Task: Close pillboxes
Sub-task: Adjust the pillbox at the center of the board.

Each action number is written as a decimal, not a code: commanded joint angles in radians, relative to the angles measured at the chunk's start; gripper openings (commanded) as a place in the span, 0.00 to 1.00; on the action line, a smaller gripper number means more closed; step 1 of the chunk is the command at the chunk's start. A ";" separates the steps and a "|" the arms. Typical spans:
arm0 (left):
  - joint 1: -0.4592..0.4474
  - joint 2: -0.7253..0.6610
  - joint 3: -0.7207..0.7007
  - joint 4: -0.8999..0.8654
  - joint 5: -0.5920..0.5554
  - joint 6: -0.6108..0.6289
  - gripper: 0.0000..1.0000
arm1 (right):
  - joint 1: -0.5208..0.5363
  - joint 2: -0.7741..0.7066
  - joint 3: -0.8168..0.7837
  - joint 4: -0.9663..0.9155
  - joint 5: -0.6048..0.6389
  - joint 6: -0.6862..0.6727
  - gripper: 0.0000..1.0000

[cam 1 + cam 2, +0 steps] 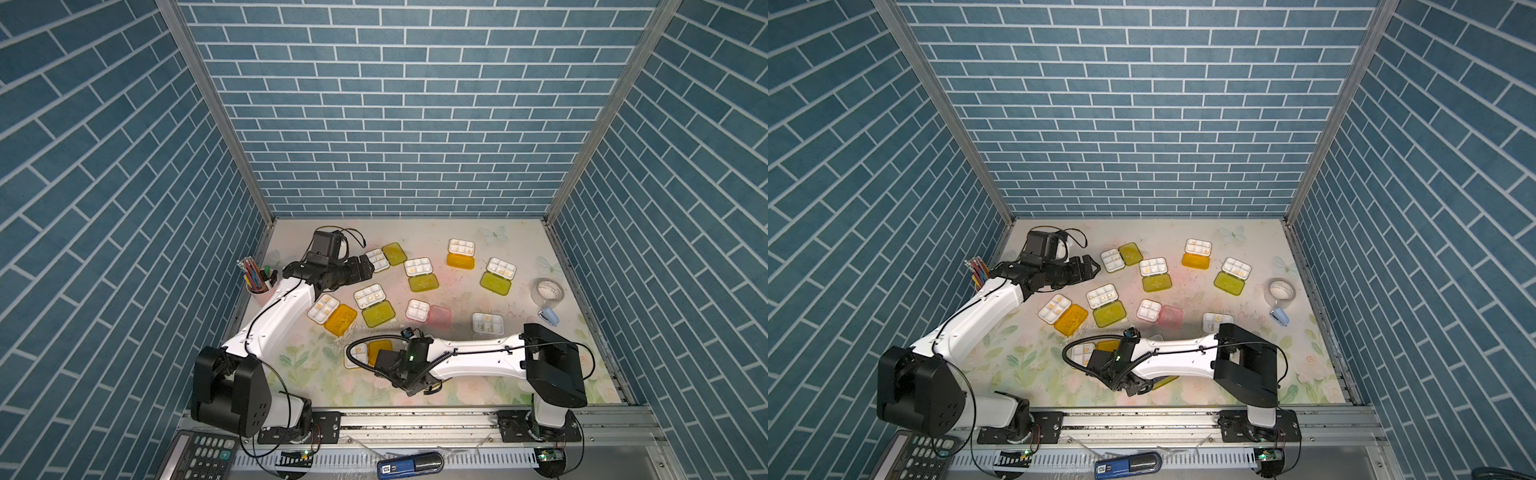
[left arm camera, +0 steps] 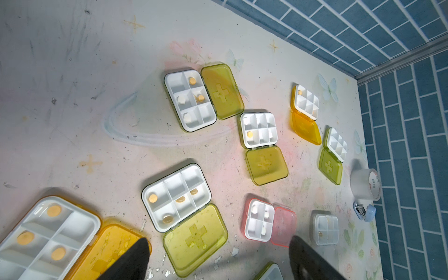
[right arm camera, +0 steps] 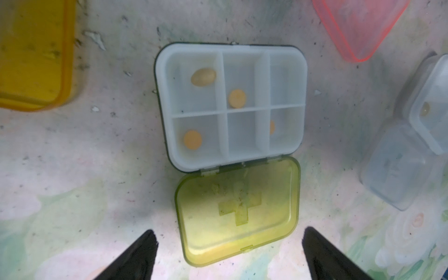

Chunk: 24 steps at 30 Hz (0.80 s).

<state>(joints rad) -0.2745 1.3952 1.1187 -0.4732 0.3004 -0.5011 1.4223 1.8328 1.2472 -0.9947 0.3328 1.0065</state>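
Several pillboxes lie open on the floral table, lids flat beside white trays. My right gripper (image 3: pixel 229 231) is open low over a pillbox (image 3: pixel 232 104) with pills in its tray. Its yellow-green lid (image 3: pixel 237 213) lies between the two fingertips (image 3: pixel 149 238), untouched. In both top views the right arm hides most of this pillbox and only the lid's edge (image 1: pixel 435 386) peeks out by the right gripper (image 1: pixel 417 384). My left gripper (image 1: pixel 368 268) hangs open and empty at the back left, beside a yellow-green pillbox (image 1: pixel 384 257). Its fingertips (image 2: pixel 138 252) frame another yellow-green lid (image 2: pixel 194 240).
An orange-lidded pillbox (image 1: pixel 365 353) sits just left of the right wrist, with pink (image 1: pixel 428 313) and clear (image 1: pixel 488 324) ones behind the arm. A pencil cup (image 1: pixel 257 278) stands at the left wall. A tape roll (image 1: pixel 547 293) and blue stapler (image 1: pixel 549 318) sit at the right. A calculator (image 1: pixel 203 455) lies off the front.
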 commanded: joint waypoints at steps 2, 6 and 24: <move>0.005 0.016 -0.013 0.008 0.018 -0.002 0.91 | 0.009 0.012 -0.043 -0.064 0.040 0.099 0.95; 0.006 0.031 -0.013 0.009 0.032 -0.005 0.91 | 0.009 0.003 -0.072 -0.078 0.048 0.111 0.95; -0.007 0.064 -0.022 0.032 0.085 -0.025 0.91 | -0.020 -0.120 -0.220 -0.110 0.095 0.165 0.95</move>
<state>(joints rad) -0.2756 1.4425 1.1137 -0.4503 0.3676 -0.5205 1.4117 1.7504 1.0412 -1.0634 0.3904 1.1030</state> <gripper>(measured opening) 0.912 0.946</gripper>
